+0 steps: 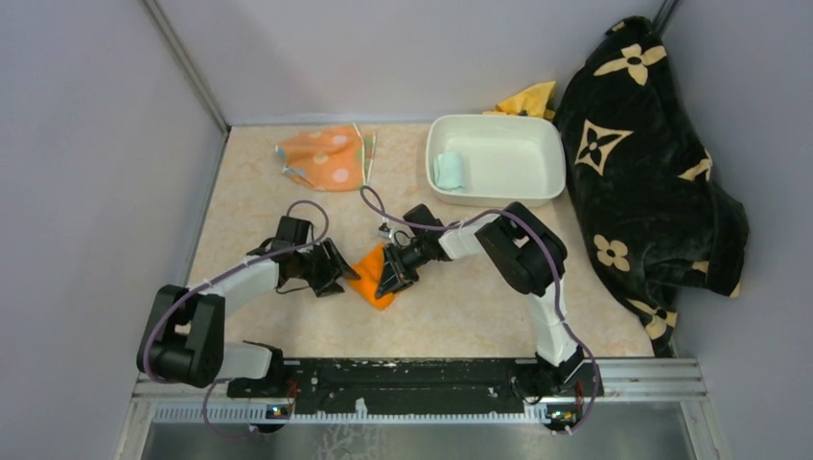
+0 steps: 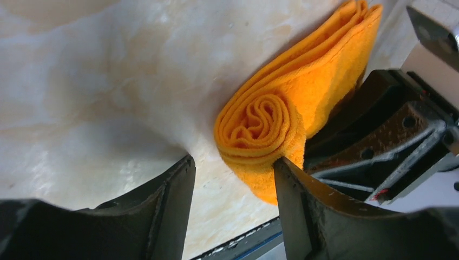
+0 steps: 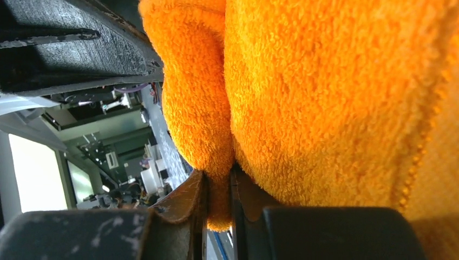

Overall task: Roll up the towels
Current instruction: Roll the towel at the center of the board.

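Note:
The plain orange towel (image 1: 371,278) lies partly rolled on the table's middle, between my two grippers. Its spiral rolled end shows in the left wrist view (image 2: 260,122). My left gripper (image 1: 337,271) is open just left of the roll; its right finger touches the roll's edge (image 2: 292,179). My right gripper (image 1: 392,275) is shut on a fold of the orange towel (image 3: 325,97). The striped polka-dot towel (image 1: 326,156) lies crumpled at the back left. The mint green towel (image 1: 448,171) lies rolled in the white tub (image 1: 537,134).
A big black blanket with tan flowers (image 1: 642,163) drapes along the right side. A yellow cloth (image 1: 529,99) sits behind the tub. Grey walls close in the left and the back. The black rail (image 1: 403,376) runs along the near edge.

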`<state>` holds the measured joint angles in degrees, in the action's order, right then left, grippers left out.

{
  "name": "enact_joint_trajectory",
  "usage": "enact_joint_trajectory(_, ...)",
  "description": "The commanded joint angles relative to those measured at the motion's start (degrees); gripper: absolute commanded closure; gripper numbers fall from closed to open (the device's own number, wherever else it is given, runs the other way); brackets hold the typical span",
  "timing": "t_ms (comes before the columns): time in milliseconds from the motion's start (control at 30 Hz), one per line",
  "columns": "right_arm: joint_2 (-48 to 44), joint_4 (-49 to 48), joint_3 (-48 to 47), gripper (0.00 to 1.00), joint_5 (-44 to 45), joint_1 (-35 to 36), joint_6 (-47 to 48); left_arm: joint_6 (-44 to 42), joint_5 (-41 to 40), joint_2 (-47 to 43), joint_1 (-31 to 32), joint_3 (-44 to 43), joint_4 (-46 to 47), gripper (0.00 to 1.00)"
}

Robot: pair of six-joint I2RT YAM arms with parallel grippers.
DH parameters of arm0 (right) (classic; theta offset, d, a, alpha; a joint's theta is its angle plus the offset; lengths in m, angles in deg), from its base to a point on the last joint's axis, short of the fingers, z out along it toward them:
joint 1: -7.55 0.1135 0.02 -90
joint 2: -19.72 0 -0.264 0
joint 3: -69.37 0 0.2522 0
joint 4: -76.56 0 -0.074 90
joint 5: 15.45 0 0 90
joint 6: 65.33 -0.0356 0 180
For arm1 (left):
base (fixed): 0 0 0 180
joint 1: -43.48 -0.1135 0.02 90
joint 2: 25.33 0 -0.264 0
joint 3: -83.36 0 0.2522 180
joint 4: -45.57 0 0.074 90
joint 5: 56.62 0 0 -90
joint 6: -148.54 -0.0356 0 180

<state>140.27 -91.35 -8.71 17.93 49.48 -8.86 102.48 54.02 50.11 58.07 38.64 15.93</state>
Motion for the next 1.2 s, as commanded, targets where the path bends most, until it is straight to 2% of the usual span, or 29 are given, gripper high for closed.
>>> enact_joint_trajectory(0, -5.16, 3.44, 1.7, 0.79, 7.99, 0.07, 3.09, -0.25, 0.1, 4.99, 1.21, -1.38, 3.71, 0.39)
enact_joint_trajectory(133, -13.07, 9.21, 2.14, 0.66, 18.85, 1.23, 9.07, -0.32, -1.73, 6.96, 1.32, -0.5, 3.03, 0.42)
enact_joint_trajectory(333, -23.62, 18.57, -0.4, 0.58, 43.85, 8.43, 19.54, -1.08, -3.92, 8.16, 1.48, -0.01, 1.95, 0.42)
enact_joint_trajectory(400, -25.25, 19.91, -1.45, 0.45, 51.9, 12.0, 22.3, -1.4, -4.21, 8.86, 1.62, -0.42, 1.61, 0.42)
enact_joint_trajectory(533, -25.34, 20.21, -3.16, 0.43, 63.28, 19.85, 27.89, -1.61, -4.64, 9.33, 1.76, -0.77, 1.29, 0.41)
enact_joint_trajectory(633, -23.99, 19.87, -4.02, 0.44, 68.03, 23.94, 30.22, -1.6, -4.62, 9.75, 1.84, -0.86, 1.25, 0.41)
enact_joint_trajectory(800, -18.72, 20.42, -4.82, 0.49, 72.27, 26.76, 31.21, -1.58, -4.43, 10.23, 1.85, -0.9, 1.38, 0.41)
enact_joint_trajectory(1167, -9.72, 20.21, -3.36, 0.51, 77.29, 27.46, 32.84, -2.05, -4.13, 11.0, 1.85, -1.43, 1.42, 0.41)
